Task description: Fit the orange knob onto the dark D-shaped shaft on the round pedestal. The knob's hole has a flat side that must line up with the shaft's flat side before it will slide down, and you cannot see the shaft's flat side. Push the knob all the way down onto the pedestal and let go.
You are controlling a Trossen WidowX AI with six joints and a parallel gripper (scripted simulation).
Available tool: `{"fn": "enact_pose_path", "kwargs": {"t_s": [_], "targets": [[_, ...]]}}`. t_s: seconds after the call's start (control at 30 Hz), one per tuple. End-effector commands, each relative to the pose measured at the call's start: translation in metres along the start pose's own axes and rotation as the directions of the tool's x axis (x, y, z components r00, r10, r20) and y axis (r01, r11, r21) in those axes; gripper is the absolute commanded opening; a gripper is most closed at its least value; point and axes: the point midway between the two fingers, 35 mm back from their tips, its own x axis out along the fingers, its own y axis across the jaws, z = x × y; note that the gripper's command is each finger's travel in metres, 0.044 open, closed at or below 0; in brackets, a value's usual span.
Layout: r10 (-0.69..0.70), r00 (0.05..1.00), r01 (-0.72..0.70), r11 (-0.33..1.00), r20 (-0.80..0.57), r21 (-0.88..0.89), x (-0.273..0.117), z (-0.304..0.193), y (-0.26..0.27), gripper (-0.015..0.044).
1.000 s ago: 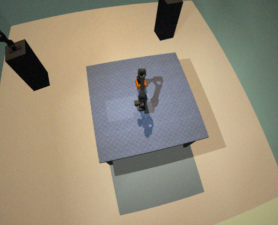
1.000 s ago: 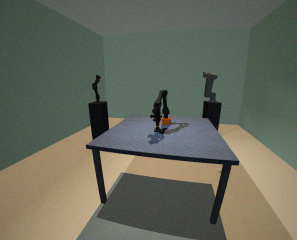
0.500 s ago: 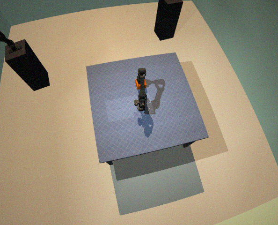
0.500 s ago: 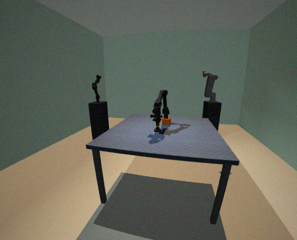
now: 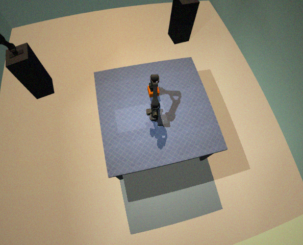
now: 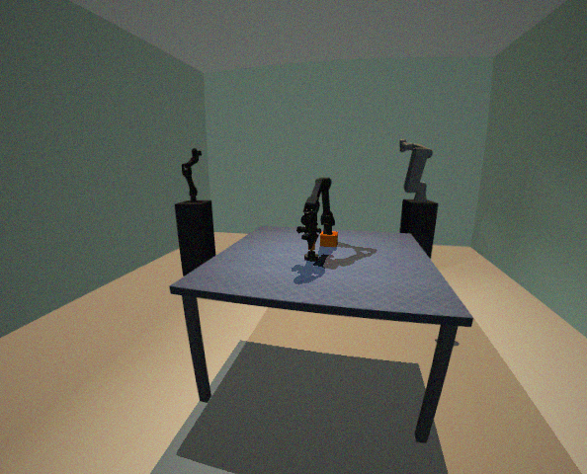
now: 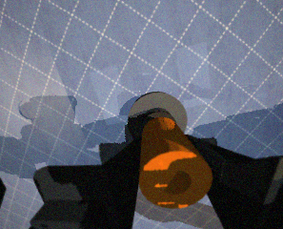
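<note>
The orange knob stands upright between the fingers of my gripper, which is shut on it. In the wrist view its lower end overlaps the near part of the round grey pedestal. The pedestal also shows in the exterior view as a small dark disc on the table, right under the fingers. The dark shaft is hidden by the knob and fingers. The frames do not show how far down the knob sits or how its flat side is turned. In the top view the arm hides knob and pedestal.
The arm's orange base block stands behind the pedestal on the blue patterned table. Two dark columns with other arms stand off the table. Shadows lie around the gripper.
</note>
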Motion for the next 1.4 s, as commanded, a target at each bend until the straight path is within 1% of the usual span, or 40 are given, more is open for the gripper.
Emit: {"fn": "enact_pose_path", "kwargs": {"t_s": [0.0,0.73,1.03,1.37], "targets": [[0.003,1.000,-0.003,1.000,-0.001,-0.009,0.000,0.000,0.001,0.0000],[0.003,1.000,-0.003,1.000,-0.001,0.000,0.016,-0.001,-0.001,0.0000],[0.003,1.000,-0.003,1.000,0.001,-0.002,0.015,-0.001,-0.001,0.0000],[0.003,1.000,-0.003,1.000,0.001,-0.002,0.015,-0.001,-0.001,0.0263]]}}
